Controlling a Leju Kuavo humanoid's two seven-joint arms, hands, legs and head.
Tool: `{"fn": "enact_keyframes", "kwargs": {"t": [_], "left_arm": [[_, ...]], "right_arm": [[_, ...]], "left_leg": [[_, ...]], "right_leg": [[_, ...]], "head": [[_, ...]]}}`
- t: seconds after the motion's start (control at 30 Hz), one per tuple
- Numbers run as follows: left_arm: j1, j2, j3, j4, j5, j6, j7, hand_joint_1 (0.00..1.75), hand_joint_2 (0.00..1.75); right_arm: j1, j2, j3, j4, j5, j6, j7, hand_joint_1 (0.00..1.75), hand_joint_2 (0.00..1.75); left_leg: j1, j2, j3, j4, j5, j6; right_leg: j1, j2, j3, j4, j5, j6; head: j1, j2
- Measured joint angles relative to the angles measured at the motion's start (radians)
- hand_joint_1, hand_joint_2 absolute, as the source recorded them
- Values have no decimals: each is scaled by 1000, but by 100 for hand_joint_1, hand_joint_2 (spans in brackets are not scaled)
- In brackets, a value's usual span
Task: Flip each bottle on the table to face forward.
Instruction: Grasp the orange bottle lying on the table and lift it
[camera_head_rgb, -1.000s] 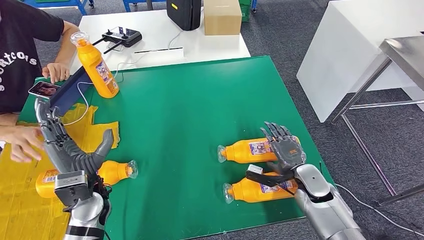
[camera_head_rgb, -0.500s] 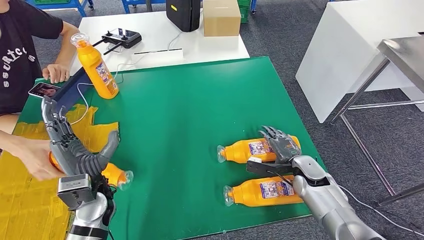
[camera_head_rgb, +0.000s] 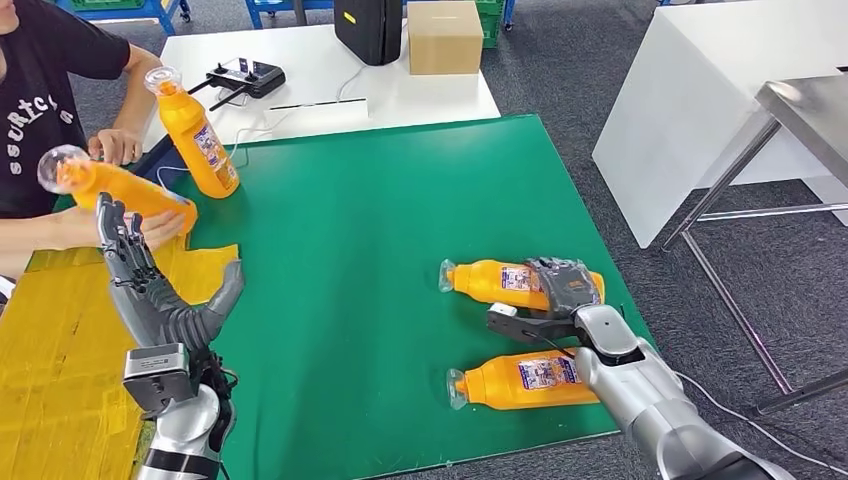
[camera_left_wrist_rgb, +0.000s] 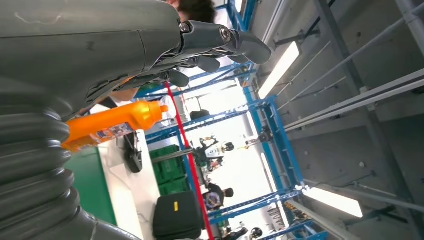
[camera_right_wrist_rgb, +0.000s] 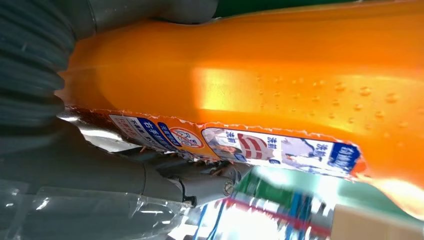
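On the green table mat I see 2 orange plastic bottles lying flat. My right hand wraps the far bottle, seemingly gripping it; the near bottle waits. I should turn it upright slowly, cap up. My left hand is raised, fingers apart, empty.

Right hand grips the far lying bottle; left hand raised, fingers spread
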Motion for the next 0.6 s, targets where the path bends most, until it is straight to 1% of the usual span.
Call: {"fn": "enact_keyframes", "kwargs": {"t": [0.07, 0.13, 0.23, 0.3, 0.37, 0.43, 0.57, 0.6], "left_arm": [[4, 0, -1, -3, -7, 0, 8, 0, 175], [9, 0, -3, -6, -16, -1, 22, 0, 175], [14, 2, -12, -8, -45, -33, 77, 0, 175], [14, 9, -24, -6, -55, -91, 126, 0, 175], [12, 19, -41, 0, -45, -167, 167, 0, 175], [11, 29, -55, 9, -30, -219, 190, 0, 175], [6, 44, -69, 24, -22, -245, 202, 0, 175], [4, 48, -72, 28, -16, -263, 208, 0, 175]], "right_arm": [[24, 9, -9, -44, 17, -39, 18, 175, 175], [61, 26, -30, -110, 9, -112, 5, 175, 175], [135, 70, -89, -259, -56, -251, -72, 175, 175], [189, 104, -125, -375, -126, -303, -135, 175, 175], [237, 137, -154, -486, -224, -322, -196, 175, 175], [272, 165, -176, -572, -306, -326, -237, 175, 175], [312, 193, -208, -672, -351, -325, -263, 175, 175], [318, 199, -214, -686, -374, -321, -277, 175, 175]], "left_leg": [[0, 0, -2, 0, 0, 0], [0, 0, -3, 0, 0, 0], [1, 0, -5, 0, 0, 0], [1, 0, -6, 0, 0, 0], [1, -1, -7, 0, 0, 0], [0, 0, -7, 0, 0, 0], [0, 0, -7, 0, 0, 0], [0, 0, -7, 0, 0, 0]], "right_leg": [[0, 0, -2, 0, 0, 0], [0, 0, -3, 0, 0, 0], [1, -1, -5, 0, 0, 0], [1, -1, -6, 0, -1, 0], [1, -1, -7, 0, -1, 0], [1, -1, -8, 0, -1, 0], [0, 0, -8, 0, -1, 0], [0, 0, -8, 0, -1, 0]], "head": [[0, 0], [0, 0], [0, 0], [0, 0], [0, 0], [0, 0], [0, 0], [0, 0]]}}
